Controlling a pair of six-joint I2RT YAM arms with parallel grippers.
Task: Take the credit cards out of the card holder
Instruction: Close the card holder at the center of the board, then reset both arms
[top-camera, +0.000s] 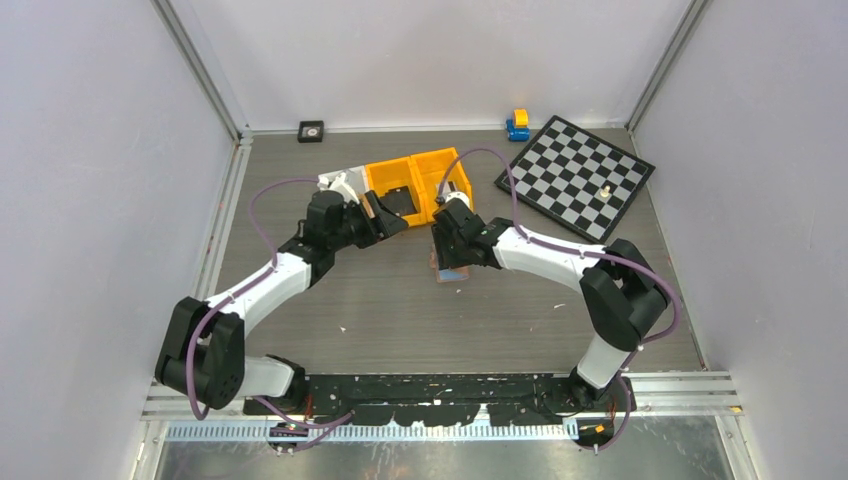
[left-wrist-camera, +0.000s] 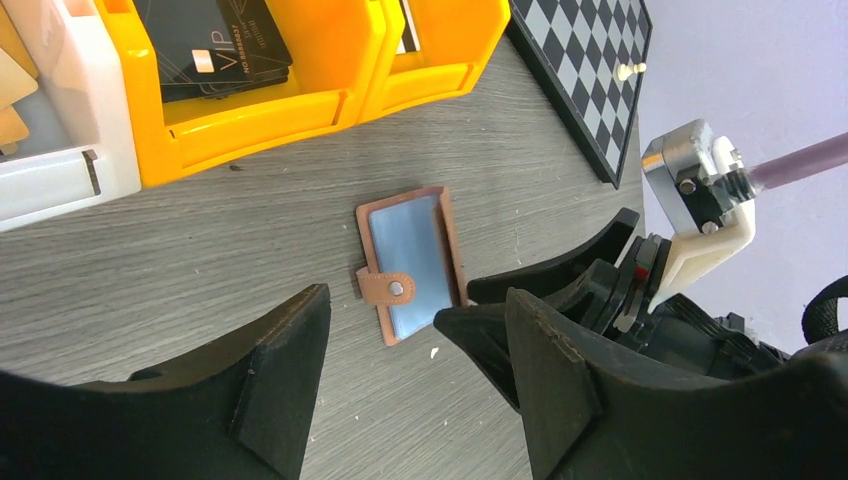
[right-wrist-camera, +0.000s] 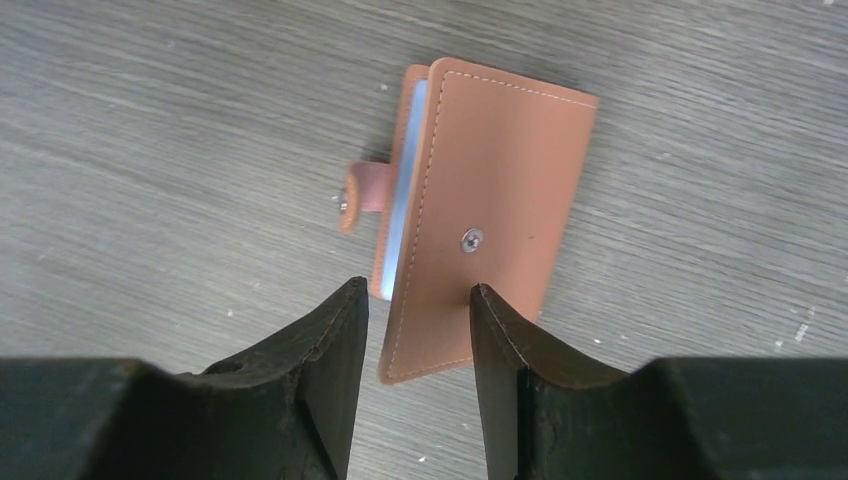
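At 10 o'clock from the worktop's (top-camera: 380, 300) centre sits a white plastic tray (left-wrist-camera: 50, 170) with squared walls. Beside it, the left claw (left-wrist-camera: 415, 310) hangs open over the grey wood-grain surface. Its two thick matte black fingers (left-wrist-camera: 270, 390) are spread wide and hold nothing.

At 12 o'clock stand two glossy orange bins (left-wrist-camera: 250, 120) side by side. The left one holds a stack of shiny black cards (left-wrist-camera: 215, 45) printed VIP.

The card holder (right-wrist-camera: 495, 200) lies flat near the middle of the worktop, at 6 o'clock from the bins. It is a small tan rectangle with a leather look, pale stitching along its edges and a metal stud on the cover. A rounded snap tab (right-wrist-camera: 360, 195) sticks out at its 9 o'clock side. The cover stands lifted open, so the smooth pale blue inside shows. Whether credit cards are inside cannot be told.

The right claw (right-wrist-camera: 418, 290) hovers over the holder's far part, its wedge-shaped fingers parted and gripping nothing.

At 2 o'clock lies a flat chessboard (top-camera: 575, 177), set cornerwise, with one pale pawn (top-camera: 604, 188) on it.
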